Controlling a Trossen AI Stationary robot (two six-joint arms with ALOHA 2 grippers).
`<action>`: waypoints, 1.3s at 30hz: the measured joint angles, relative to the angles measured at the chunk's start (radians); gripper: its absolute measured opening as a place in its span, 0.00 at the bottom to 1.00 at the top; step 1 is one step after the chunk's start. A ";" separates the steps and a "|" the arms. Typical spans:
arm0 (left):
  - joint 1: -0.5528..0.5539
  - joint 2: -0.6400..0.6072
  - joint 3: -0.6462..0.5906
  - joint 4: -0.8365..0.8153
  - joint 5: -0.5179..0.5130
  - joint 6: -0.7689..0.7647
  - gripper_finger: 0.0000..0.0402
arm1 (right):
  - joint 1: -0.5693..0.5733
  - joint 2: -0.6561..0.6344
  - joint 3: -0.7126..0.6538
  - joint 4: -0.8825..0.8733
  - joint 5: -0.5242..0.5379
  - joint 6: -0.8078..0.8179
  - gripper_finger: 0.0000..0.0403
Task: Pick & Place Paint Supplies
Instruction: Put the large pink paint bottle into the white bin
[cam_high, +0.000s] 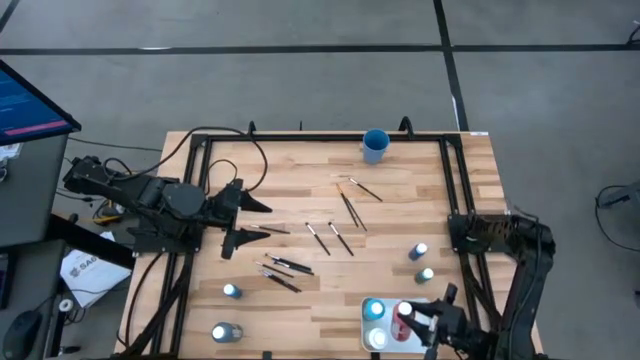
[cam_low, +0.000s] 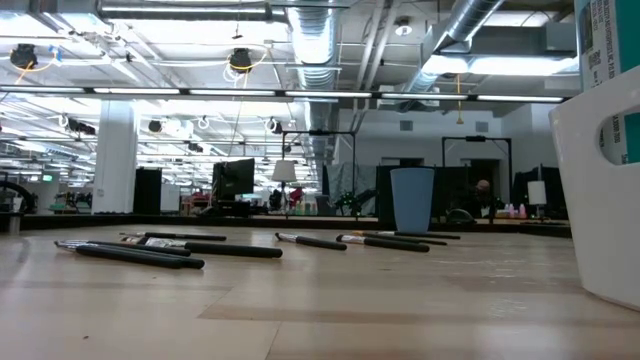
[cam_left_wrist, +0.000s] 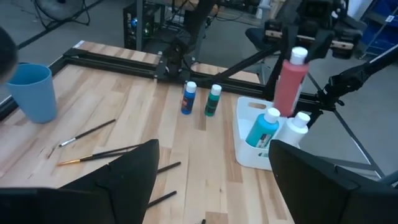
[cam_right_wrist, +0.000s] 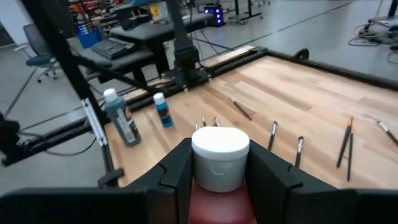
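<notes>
A red paint bottle (cam_left_wrist: 290, 84) with a white cap stands upright over the white tray (cam_left_wrist: 244, 155) at the table's near right, and my right gripper (cam_right_wrist: 220, 163) is shut on it. In the tray stand a teal bottle (cam_left_wrist: 263, 129) and a whitish one (cam_left_wrist: 299, 123). Two small bottles (cam_high: 420, 251) (cam_high: 426, 274) stand on the table beyond the tray, and two more (cam_high: 231, 290) (cam_high: 226, 331) at the near left. Thin dark paintbrushes (cam_high: 350, 210) (cam_high: 285, 266) lie flat mid-table. My left gripper (cam_high: 252, 222) hangs open above the table's left side, holding nothing. My right gripper pinches the red bottle between its two fingers (cam_right_wrist: 176, 169), at the cap and the top of the body (cam_right_wrist: 219, 198). The fingers come about level from the table's right side. The bottle stays upright; the bottles in the tray hide its lower end.
A blue cup (cam_high: 376, 146) stands at the far edge, right of the middle. A black frame (cam_high: 200, 140) runs along the far, left and right edges. Bare wood lies between the brushes and the tray.
</notes>
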 joint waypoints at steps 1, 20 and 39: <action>0.000 0.000 0.000 0.000 -0.007 0.000 0.74 | 0.006 0.013 0.000 0.000 -0.011 0.010 0.27; 0.002 0.000 0.000 0.005 -0.050 0.000 0.74 | 0.001 0.177 0.000 0.001 -0.047 0.114 0.28; 0.003 0.000 0.000 0.022 -0.081 0.000 0.74 | 0.001 0.243 -0.001 0.017 -0.041 0.148 0.29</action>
